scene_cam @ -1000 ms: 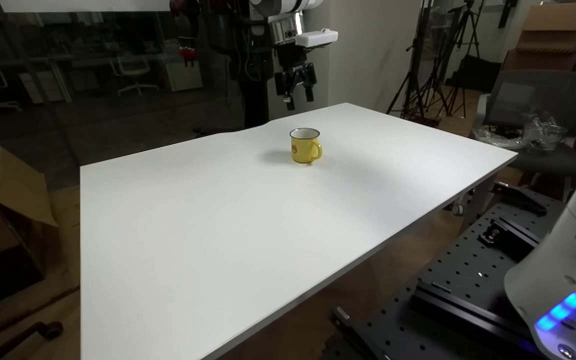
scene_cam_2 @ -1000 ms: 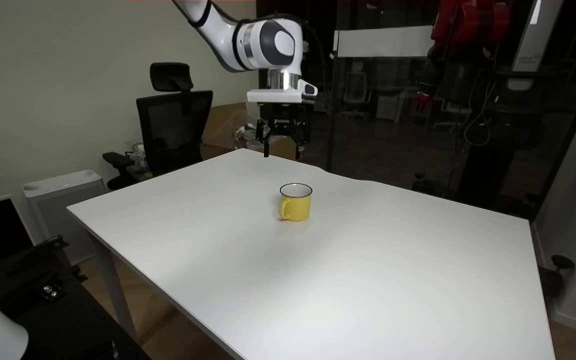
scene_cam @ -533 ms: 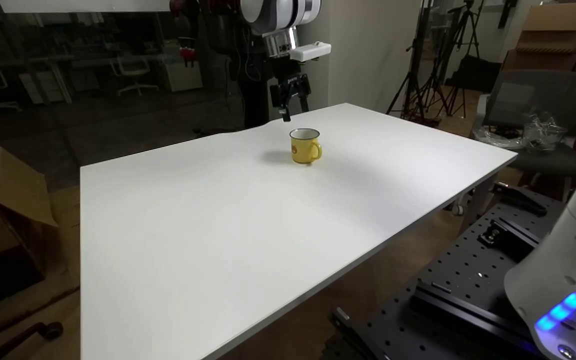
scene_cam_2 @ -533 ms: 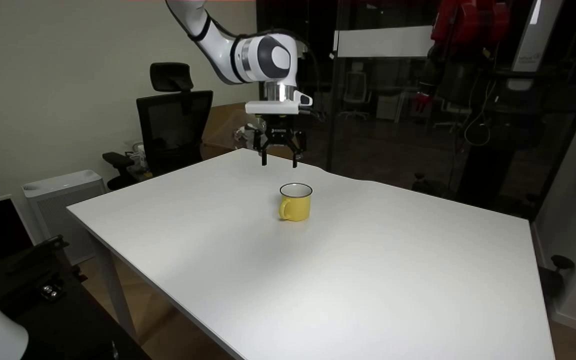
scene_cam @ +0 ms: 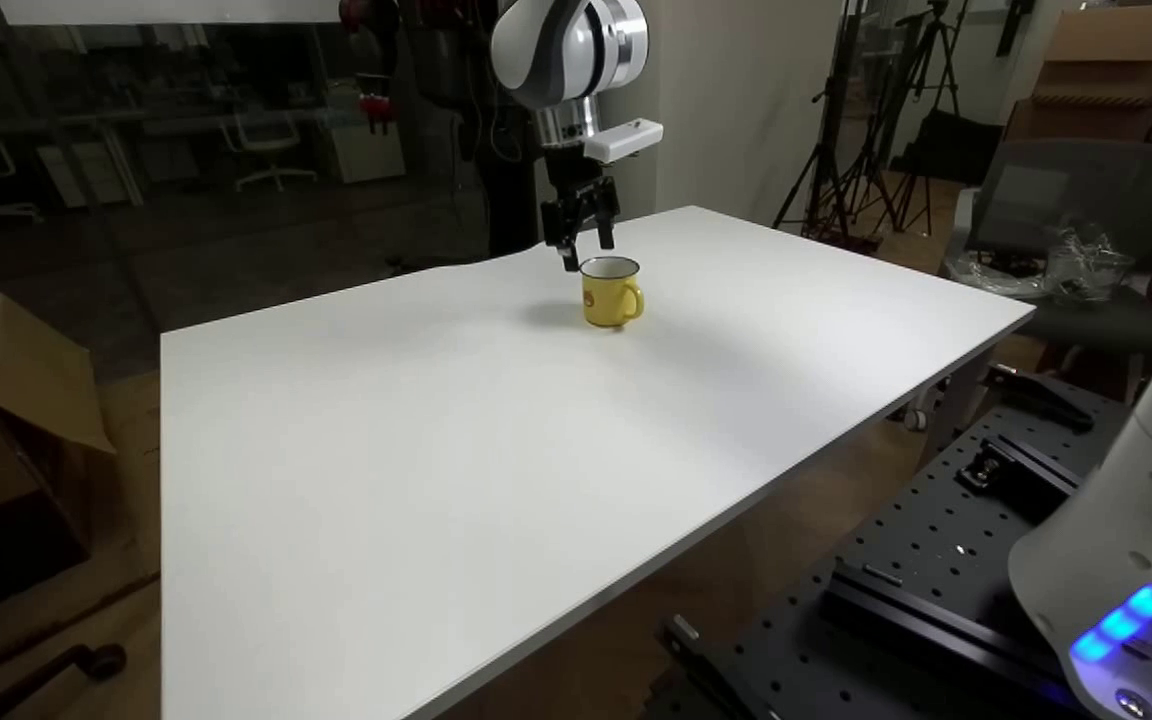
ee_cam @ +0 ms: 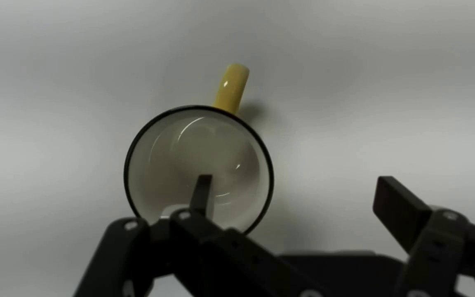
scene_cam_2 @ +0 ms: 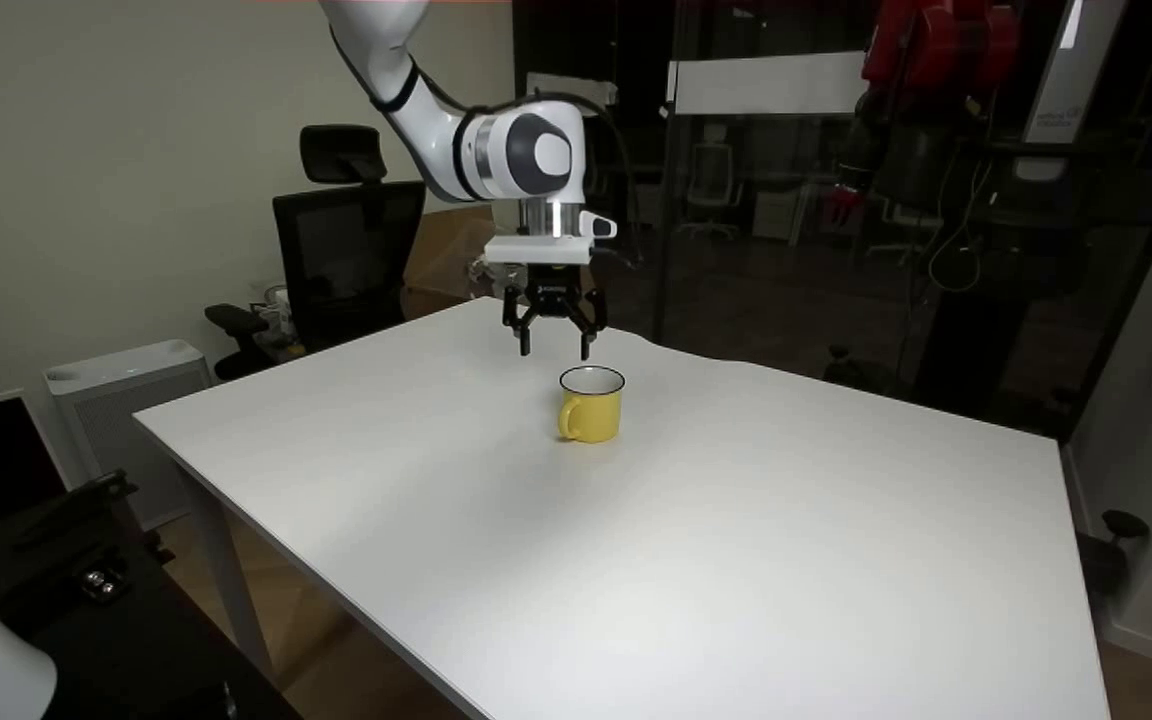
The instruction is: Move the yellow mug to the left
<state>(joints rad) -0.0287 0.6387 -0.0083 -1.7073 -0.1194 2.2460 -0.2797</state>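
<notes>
The yellow mug (scene_cam: pixel 606 302) stands upright on the white table (scene_cam: pixel 406 460). It also shows in an exterior view (scene_cam_2: pixel 596 416), with its handle out to one side. In the wrist view I look down into the mug (ee_cam: pixel 200 148); its inside is pale, its rim dark, and its handle points up the picture. My gripper (scene_cam_2: pixel 555 355) is open and empty above the table, beyond the mug and a little higher than its rim. In the wrist view one finger of the gripper (ee_cam: pixel 295 178) overlaps the mug's opening, and the other finger is over bare table to the right.
The table's wavy edge (scene_cam_2: pixel 696 354) lies behind the gripper. A black office chair (scene_cam_2: pixel 351 260) and a white box-shaped unit (scene_cam_2: pixel 131 400) stand beyond the table. A cardboard box (scene_cam: pixel 26 400) is on the floor. The arm's base (scene_cam: pixel 1126 540) sits on a dark perforated platform (scene_cam: pixel 896 600).
My gripper has come down towards the table and closer to the mug, with a slight sideways shift. It stays open. The mug has not moved.
</notes>
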